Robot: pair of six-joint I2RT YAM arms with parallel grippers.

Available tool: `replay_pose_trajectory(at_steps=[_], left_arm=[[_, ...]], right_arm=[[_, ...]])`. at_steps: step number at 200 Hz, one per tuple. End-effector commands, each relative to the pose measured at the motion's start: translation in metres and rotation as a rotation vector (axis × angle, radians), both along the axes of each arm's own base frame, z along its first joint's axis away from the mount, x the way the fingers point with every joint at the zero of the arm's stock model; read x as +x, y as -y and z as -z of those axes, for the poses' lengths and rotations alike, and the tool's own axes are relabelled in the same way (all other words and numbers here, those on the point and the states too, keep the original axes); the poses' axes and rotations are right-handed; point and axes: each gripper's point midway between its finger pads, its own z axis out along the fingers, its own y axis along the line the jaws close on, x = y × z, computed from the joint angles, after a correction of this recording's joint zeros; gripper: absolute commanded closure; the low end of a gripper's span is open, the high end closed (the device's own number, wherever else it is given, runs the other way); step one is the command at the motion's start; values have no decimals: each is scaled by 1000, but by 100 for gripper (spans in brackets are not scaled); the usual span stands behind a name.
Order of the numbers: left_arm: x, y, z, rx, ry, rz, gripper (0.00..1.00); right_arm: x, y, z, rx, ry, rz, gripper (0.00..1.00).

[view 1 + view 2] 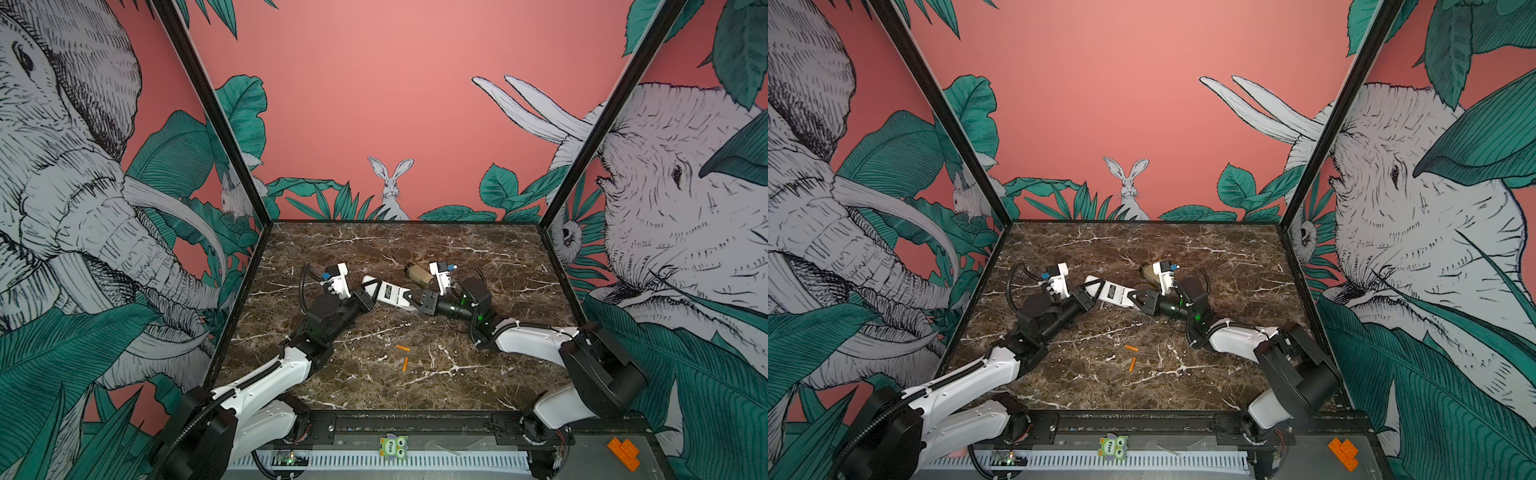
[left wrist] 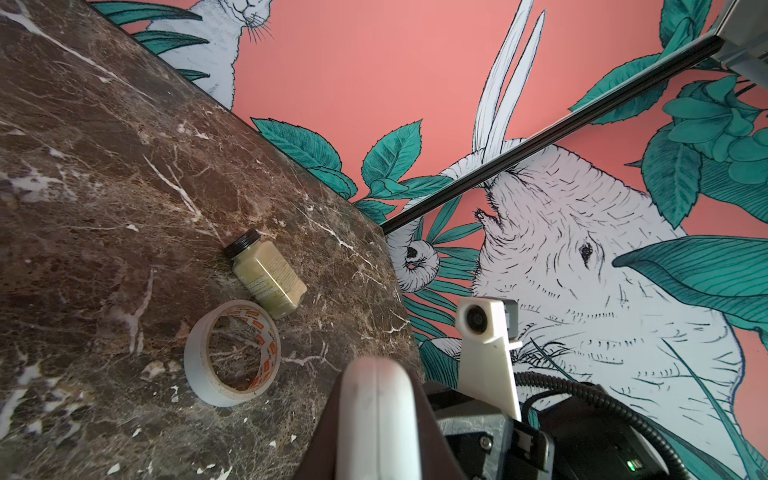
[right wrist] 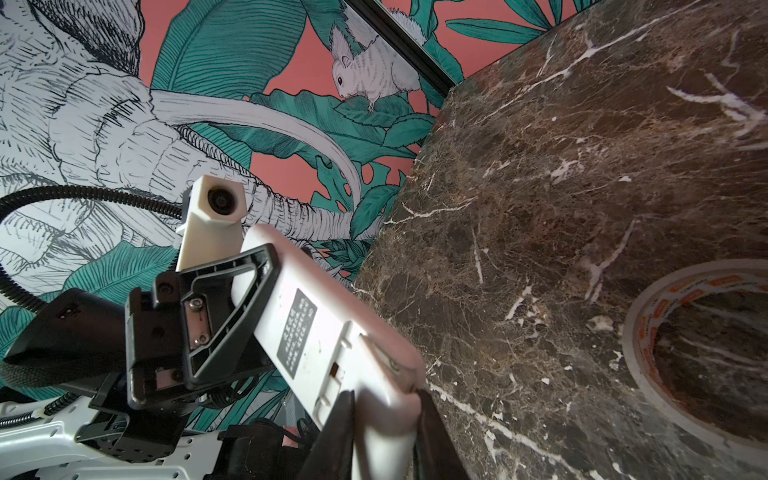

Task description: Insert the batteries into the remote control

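Observation:
The remote control [image 1: 390, 294] [image 1: 1115, 294] hangs well above the marble table [image 1: 478, 374], its white back and dark label facing up. My left gripper [image 1: 371, 291] [image 2: 374, 399] is shut on its far-left end. At the opposite end my right gripper [image 1: 411, 302] [image 3: 384, 415] has both fingers pressed against the remote control [image 3: 316, 332]. The left fingers [image 3: 232, 299] show in the right wrist view. Two orange batteries [image 1: 402, 348] [image 1: 405, 363] lie loose on the table nearer the front, apart from both grippers.
A beige bottle [image 1: 419, 274] [image 2: 268, 278] with a dark cap lies on its side behind the remote. A white tape roll [image 2: 232, 353] [image 3: 698, 353] lies flat beside it. Orange bricks [image 1: 622, 451] sit outside the table at the front right.

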Motion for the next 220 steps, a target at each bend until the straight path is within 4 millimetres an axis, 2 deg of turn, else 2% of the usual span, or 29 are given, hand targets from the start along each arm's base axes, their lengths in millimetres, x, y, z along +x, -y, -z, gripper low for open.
replay_pose_trajectory(at_steps=[1, 84, 120, 148, 169, 220], left_arm=[[-7, 7, -8, -31, 16, 38, 100], [-6, 2, 1, -13, -10, 10, 100], [-6, -4, 8, 27, -22, -17, 100], [-7, -11, 23, 100, -42, -39, 100], [-8, -14, 37, 134, -57, -49, 100], [-16, -21, 61, 221, -88, -44, 100]], right_arm=[[-23, -17, -39, 81, 97, -131, 100], [-24, -12, -43, 77, 112, -139, 100], [-30, 0, -52, 39, 149, -135, 100], [-39, 13, -52, 16, 174, -100, 100], [-45, 23, -26, -58, 122, -78, 100], [-51, 54, 55, -287, 6, 0, 100]])
